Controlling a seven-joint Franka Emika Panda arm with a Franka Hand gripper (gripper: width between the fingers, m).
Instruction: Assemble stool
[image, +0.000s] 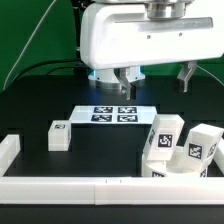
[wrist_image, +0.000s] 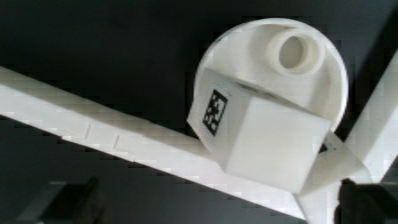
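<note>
— What's behind the rig on your screen?
— On my exterior feed I see a green backdrop (image: 40, 30) filling the rear, with a dark cable (image: 45, 66) trailing across it.
— And underneath?
— A matte black desk (image: 30, 110). The marker board (image: 113, 114) lies flat near its middle. A long white border bar (image: 60, 185) runs along the near edge and turns a corner at the exterior view's left.
— Light?
— Even and soft; I see bright whites, a dark desk and no hard shadows.
</note>
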